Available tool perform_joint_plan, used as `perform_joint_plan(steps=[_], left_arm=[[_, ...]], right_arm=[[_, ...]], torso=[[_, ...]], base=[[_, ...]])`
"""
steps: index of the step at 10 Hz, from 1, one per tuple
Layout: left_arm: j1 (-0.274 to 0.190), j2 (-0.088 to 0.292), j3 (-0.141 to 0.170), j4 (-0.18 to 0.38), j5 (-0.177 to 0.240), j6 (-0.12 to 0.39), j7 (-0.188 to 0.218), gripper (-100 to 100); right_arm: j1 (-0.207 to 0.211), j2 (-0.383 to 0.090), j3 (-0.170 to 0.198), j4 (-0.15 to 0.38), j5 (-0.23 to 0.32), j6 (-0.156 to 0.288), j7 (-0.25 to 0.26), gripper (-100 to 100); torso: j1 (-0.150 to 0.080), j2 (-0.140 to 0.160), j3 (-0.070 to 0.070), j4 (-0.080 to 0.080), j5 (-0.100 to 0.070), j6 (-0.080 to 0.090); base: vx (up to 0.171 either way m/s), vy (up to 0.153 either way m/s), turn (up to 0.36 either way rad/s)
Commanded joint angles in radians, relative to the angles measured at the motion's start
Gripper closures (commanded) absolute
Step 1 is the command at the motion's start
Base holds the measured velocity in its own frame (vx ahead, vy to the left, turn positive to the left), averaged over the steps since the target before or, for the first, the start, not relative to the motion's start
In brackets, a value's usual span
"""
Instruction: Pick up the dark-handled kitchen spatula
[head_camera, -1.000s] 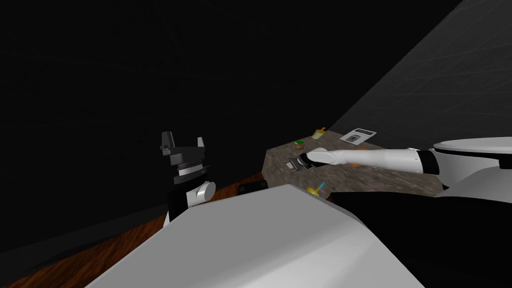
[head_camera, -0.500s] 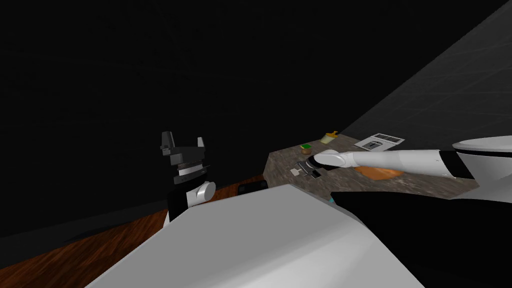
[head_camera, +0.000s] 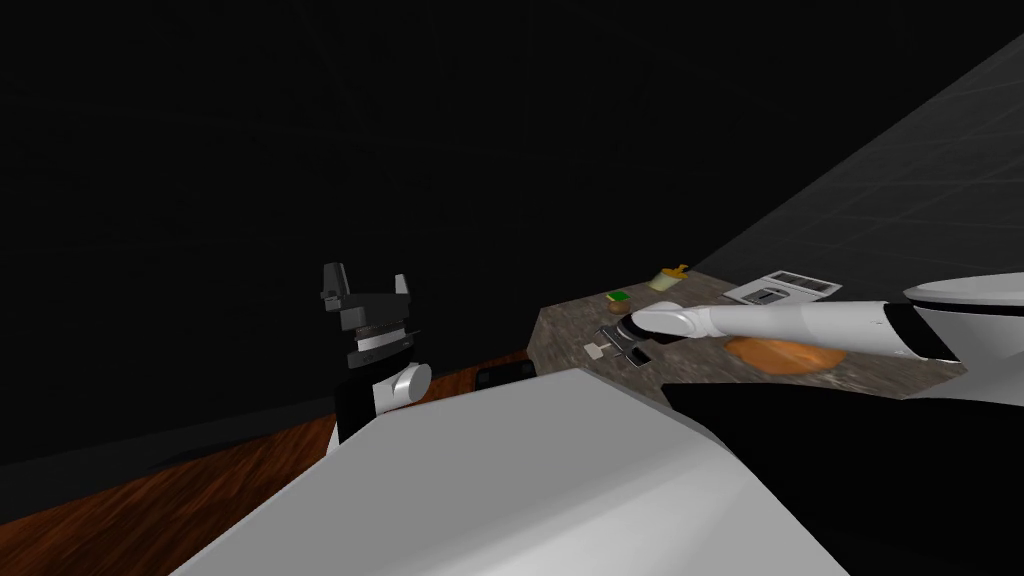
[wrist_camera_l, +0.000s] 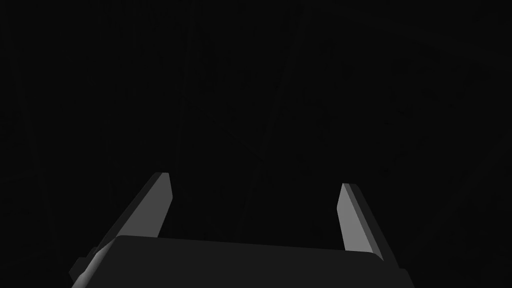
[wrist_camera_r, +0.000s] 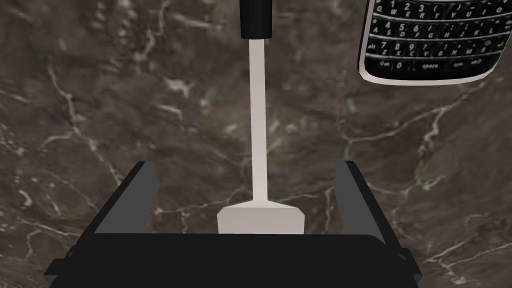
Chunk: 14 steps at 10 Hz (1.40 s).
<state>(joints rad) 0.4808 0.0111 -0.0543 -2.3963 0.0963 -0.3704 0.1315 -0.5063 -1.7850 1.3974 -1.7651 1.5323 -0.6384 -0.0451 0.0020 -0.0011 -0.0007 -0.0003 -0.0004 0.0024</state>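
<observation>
Hanging apart, the left claw (head_camera: 365, 285) is spread wide and empty. The right claw (wrist_camera_r: 248, 166), fingers equally parted and touching nothing, straddles the pale-bladed, black-handled spatula (wrist_camera_r: 258, 125), which lies flat on the brown marbled worktop (wrist_camera_r: 90, 100) with its handle beyond the fingertips. Approach looks done; 2 steps are left, closing and lifting.

White forearm (head_camera: 790, 322), dark joints, grey-bladed, dark-boxed right end effector (wrist_camera_r: 247, 166)

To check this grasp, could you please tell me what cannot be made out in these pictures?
Spatula: dark handle cut off by the right wrist view's edge; blade partly behind the right gripper's body.
Phone: cut off by that view's edges.
Small green item, head view: too small to name.
</observation>
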Motion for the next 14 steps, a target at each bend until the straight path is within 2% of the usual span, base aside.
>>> perform_joint_plan(steps=[1, 3, 4, 5, 9, 10, 11, 12, 13, 14], left_arm=[[0.0, 0.0, 0.0, 0.0, 0.0, 0.0, 0.0, 0], [0.0, 0.0, 0.0, 0.0, 0.0, 0.0, 0.0, 0], [0.0, 0.0, 0.0, 0.0, 0.0, 0.0, 0.0, 0], [0.0, 0.0, 0.0, 0.0, 0.0, 0.0, 0.0, 0], [0.0, 0.0, 0.0, 0.0, 0.0, 0.0, 0.0, 0], [0.0, 0.0, 0.0, 0.0, 0.0, 0.0, 0.0, 0], [0.0, 0.0, 0.0, 0.0, 0.0, 0.0, 0.0, 0], [0.0, 0.0, 0.0, 0.0, 0.0, 0.0, 0.0, 0], [0.0, 0.0, 0.0, 0.0, 0.0, 0.0, 0.0, 0], [0.0, 0.0, 0.0, 0.0, 0.0, 0.0, 0.0, 0]], right_arm=[[0.016, 0.028, -0.003, 0.032, 0.002, 0.015, 0.007, -100], [0.033, 0.057, -0.005, 0.061, 0.01, 0.029, 0.01, -100], [0.029, 0.047, -0.004, 0.051, 0.007, 0.026, 0.008, -100], [0.03, 0.048, -0.004, 0.053, 0.007, 0.027, 0.01, 100], [0.03, 0.048, -0.003, 0.053, 0.007, 0.026, 0.01, 100], [0.03, 0.048, -0.003, 0.053, 0.007, 0.026, 0.01, 0], [0.012, 0.02, -0.002, 0.024, 0.0, 0.011, 0.007, 100], [-0.001, -0.002, 0.0, 0.002, -0.005, 0.0, 0.005, 100], [0.007, 0.01, -0.001, 0.009, 0.005, 0.009, -0.002, 100], [0.005, 0.008, -0.001, 0.006, 0.005, 0.006, -0.004, 0]], torso=[[0.0, 0.0, 0.0, 0.0, 0.0, 0.0], [0.0, 0.001, 0.001, 0.0, 0.0, 0.0], [0.0, 0.001, 0.001, 0.0, 0.0, 0.0], [0.0, 0.001, 0.001, 0.0, 0.0, 0.0], [0.0, 0.0, 0.0, 0.0, 0.0, 0.0], [0.0, 0.0, 0.0, 0.0, 0.0, 0.0], [0.0, 0.0, 0.0, 0.0, 0.0, 0.0], [0.0, 0.0, 0.0, 0.0, 0.001, 0.0], [0.001, -0.001, 0.0, 0.0, 0.0, 0.0], [0.0, -0.001, 0.0, 0.0, 0.0, 0.0]], base=[[-0.007, 0.002, 0.011], [-0.008, 0.001, 0.009], [0.0, 0.0, 0.0], [0.0, 0.0, 0.0], [-0.001, 0.0, -0.003], [0.0, 0.0, 0.0], [0.0, 0.0, 0.0], [0.011, -0.003, -0.018], [0.006, -0.001, -0.002], [0.0, 0.0, 0.0]])
